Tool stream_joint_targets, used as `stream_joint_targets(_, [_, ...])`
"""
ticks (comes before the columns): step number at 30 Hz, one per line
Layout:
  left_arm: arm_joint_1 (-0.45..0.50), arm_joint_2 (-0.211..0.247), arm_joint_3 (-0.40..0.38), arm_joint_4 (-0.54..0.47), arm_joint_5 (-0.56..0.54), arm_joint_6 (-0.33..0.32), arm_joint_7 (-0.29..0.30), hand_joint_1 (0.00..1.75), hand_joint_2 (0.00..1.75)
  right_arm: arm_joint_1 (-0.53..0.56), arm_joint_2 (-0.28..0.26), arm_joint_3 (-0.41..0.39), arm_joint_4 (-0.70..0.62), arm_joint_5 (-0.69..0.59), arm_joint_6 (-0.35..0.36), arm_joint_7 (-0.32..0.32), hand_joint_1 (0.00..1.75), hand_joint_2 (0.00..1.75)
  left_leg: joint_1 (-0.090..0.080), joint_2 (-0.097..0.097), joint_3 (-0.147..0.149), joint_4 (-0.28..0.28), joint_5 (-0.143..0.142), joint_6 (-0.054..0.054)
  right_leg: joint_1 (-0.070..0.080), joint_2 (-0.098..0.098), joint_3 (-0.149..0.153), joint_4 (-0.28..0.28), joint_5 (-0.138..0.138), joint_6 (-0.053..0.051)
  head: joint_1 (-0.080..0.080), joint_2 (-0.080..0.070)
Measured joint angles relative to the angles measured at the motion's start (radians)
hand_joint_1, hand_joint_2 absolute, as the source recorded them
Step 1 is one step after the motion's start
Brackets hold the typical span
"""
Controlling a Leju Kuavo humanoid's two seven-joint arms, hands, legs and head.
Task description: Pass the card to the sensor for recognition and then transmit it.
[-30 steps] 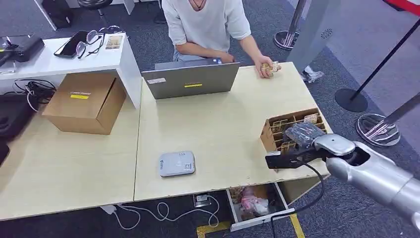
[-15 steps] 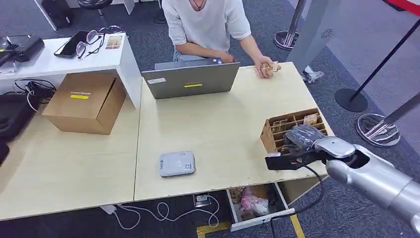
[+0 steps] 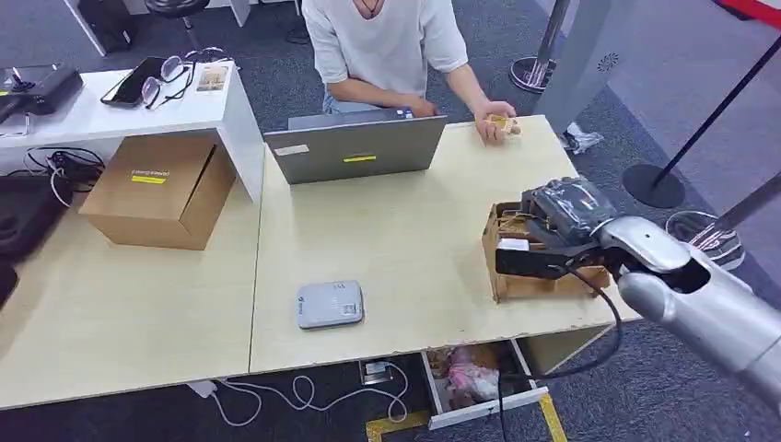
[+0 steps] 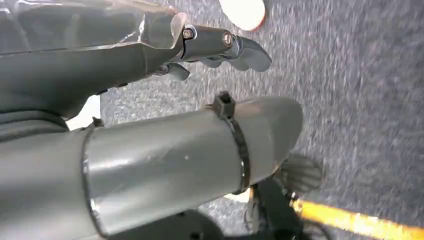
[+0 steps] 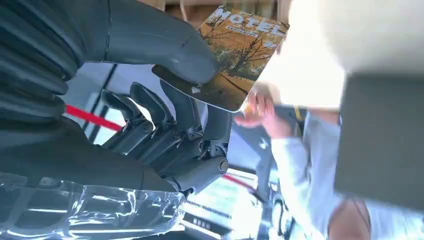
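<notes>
R hand [image 5: 165, 100] pinches the motel key card [image 5: 237, 60] btwn thumb and fingers, above the cardboard divider box [image 3: 516, 276]. L hand [image 4: 210, 45] hangs, fingers open, holding nothing. Carry card to the sensor w/o loosening the pinch.

An open grey laptop [image 3: 355, 147] sits at the desk's [image 3: 396, 230] far edge, a person [image 3: 382, 46] seated behind it. A cardboard box [image 3: 157, 189] rests on the left desk; glasses [image 3: 170, 74] and a phone [image 3: 134, 81] lie on the white shelf [image 3: 101, 115].
</notes>
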Motion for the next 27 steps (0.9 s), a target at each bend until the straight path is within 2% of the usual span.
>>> stream_joint_targets(3, [0.001, 0.001, 0.000, 0.003, -0.015, -0.013, 0.004, 0.00, 0.00, -0.024, -0.002, -0.034, -0.033, -0.002, -0.009, -0.017, 1.75, 1.75, 0.000, 0.000, 0.000, 0.000, 0.000, 0.000, 0.000, 0.000, 0.000, 0.000, 0.000, 0.000, 0.000, 0.000])
stream_joint_targets(5, [-0.001, 0.004, 0.000, 0.003, -0.035, -0.036, 0.030, 0.00, 0.00, -0.042, 0.001, -0.048, -0.045, 0.006, -0.019, -0.029, 1.75, 1.75, 0.000, 0.000, 0.000, 0.000, 0.000, 0.000, 0.000, 0.000, 0.000, 0.000, 0.000, 0.000, 0.000, 0.000])
stream_joint_targets(10, [-0.011, 0.011, 0.000, 0.003, -0.072, -0.056, 0.051, 0.00, 0.00, -0.071, 0.052, -0.050, -0.042, 0.027, -0.084, -0.057, 1.75, 1.75, 0.000, 0.000, 0.000, 0.000, 0.000, 0.000, 0.000, 0.000, 0.000, 0.001, 0.000, 0.000, 0.000, 0.000])
stream_joint_targets(20, [-0.023, 0.011, 0.000, 0.003, -0.140, -0.050, 0.055, 0.00, 0.00, -0.074, 0.258, -0.048, 0.065, 0.066, -0.217, -0.093, 1.75, 1.75, 0.003, 0.000, 0.000, 0.000, 0.001, 0.000, 0.000, 0.000, 0.000, 0.001, 0.000, 0.000, 0.000, 0.000])
stream_joint_targets(23, [-0.029, 0.011, -0.001, 0.003, -0.165, -0.044, 0.068, 0.00, 0.00, -0.088, 0.370, -0.049, 0.164, 0.113, -0.299, -0.102, 1.75, 1.75, 0.004, 0.004, 0.001, 0.000, 0.001, 0.000, 0.001, 0.004, 0.000, 0.001, 0.001, -0.001, 0.000, 0.000])
stream_joint_targets(27, [-0.044, 0.010, -0.001, 0.003, -0.174, -0.037, 0.082, 0.00, 0.00, -0.108, 0.490, -0.050, 0.274, 0.177, -0.408, -0.115, 1.75, 1.75, 0.004, 0.003, 0.002, 0.000, 0.002, -0.001, 0.002, 0.003, 0.000, 0.001, 0.001, -0.001, 0.000, 0.000])
